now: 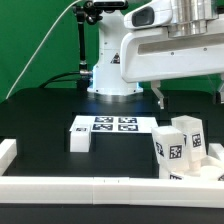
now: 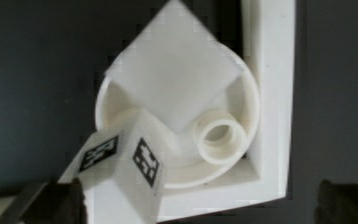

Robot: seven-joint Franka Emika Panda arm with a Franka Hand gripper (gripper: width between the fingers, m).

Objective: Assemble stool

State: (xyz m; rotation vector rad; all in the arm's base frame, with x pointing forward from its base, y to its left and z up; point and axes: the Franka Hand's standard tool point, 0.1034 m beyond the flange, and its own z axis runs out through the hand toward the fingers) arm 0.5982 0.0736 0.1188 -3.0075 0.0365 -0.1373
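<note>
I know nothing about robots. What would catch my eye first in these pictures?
The big white arm looms over the black table, its fingers spread open above a round white seat near the front rail, on the exterior view's right. Blocky legs with black-and-white tags crowd that seat. Another leg lies alone beside the marker board.

Thin flat white marker board (image 1: 100,126) on black table (image 1: 40,115), well apart from gripper (image 1: 190,98); long white border rail (image 1: 80,187) nearer.
</note>
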